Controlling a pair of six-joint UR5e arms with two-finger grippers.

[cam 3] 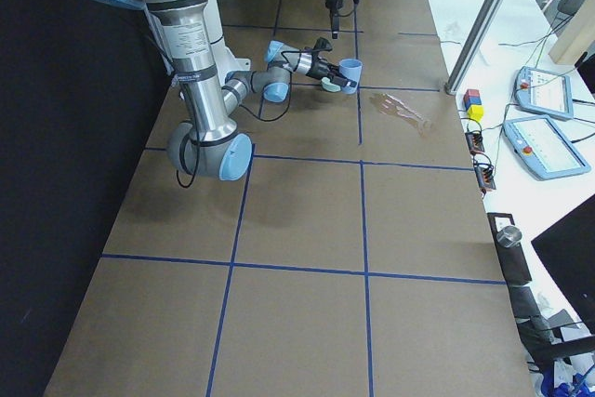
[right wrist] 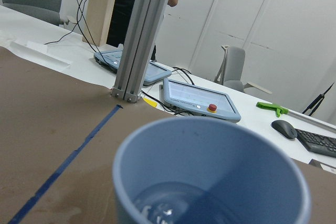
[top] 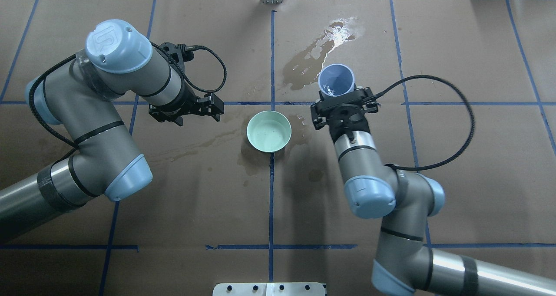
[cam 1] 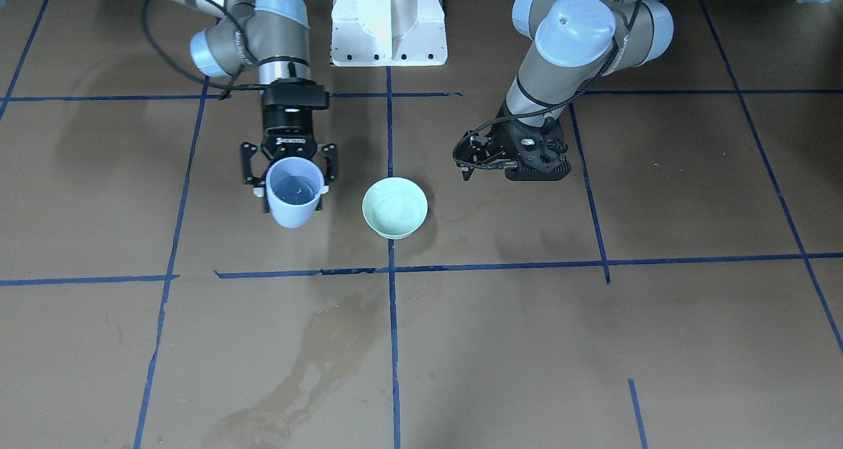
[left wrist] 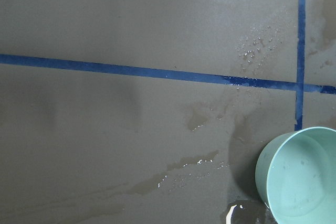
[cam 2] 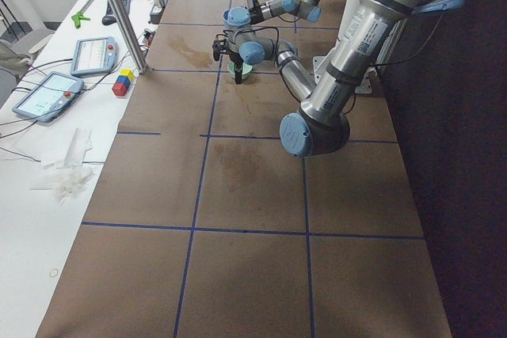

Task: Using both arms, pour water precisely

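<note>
– Right gripper [cam 1: 290, 180]: what has it got?
– Its two fingers are closed on a pale blue cup [cam 1: 290, 217], one on each side of it, with the mouth facing up. Water [cam 1: 294, 191] lies in the bottom of that cup and shows a faint glint.
– Where is the cup relative to the green bowl [cam 1: 393, 230]?
– Just beside the bowl on the robot's right, not touching it.
– And the right arm [top: 360, 157]?
– Its wrist stretches forward along the bowl's side, away from the robot, with the gripper roughly level.
– What about the left gripper [top: 216, 109]?
– It is on the bowl's opposite side, near but apart, with its fingers pointing down towards the table. Nothing is seen in it. The jaws are wide open.
– And the left arm [top: 100, 126]?
– Folded sharply at the elbow, with the wrist angled down over the table [top: 173, 209].
– Anything around the bowl?
– Dark wet stains [top: 304, 66] mark the brown paper beyond the bowl, and smaller ones lie close against it.
</note>
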